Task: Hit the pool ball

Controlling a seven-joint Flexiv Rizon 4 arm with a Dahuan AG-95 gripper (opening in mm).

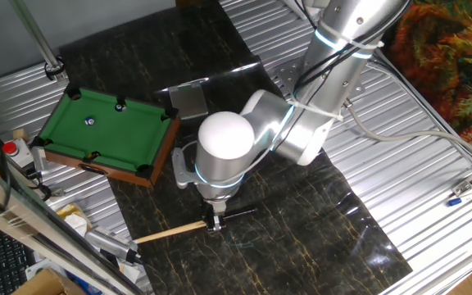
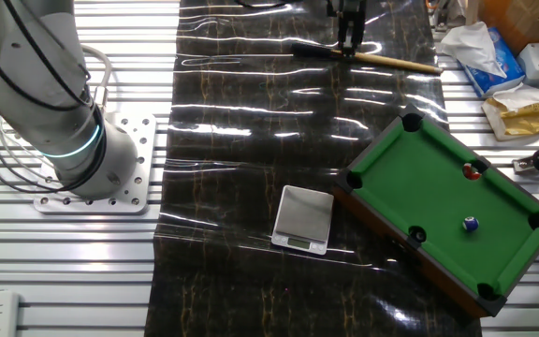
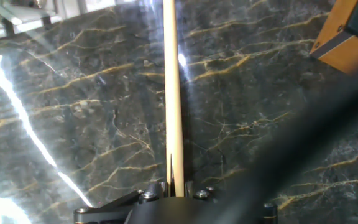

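Gripper [image 1: 214,223] clamped down on the cue stick [image 1: 170,233], long axis flat across the table [image 1: 301,238], mini pool table [image 1: 105,135] close beside the cue.

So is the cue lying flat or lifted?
Lying flat on the mat: the cue rests along it, gripper down at its dark end.

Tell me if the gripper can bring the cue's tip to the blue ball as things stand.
Probably yes: the gripper grips the cue, and bare mat lies between it and the pool table with the blue ball.
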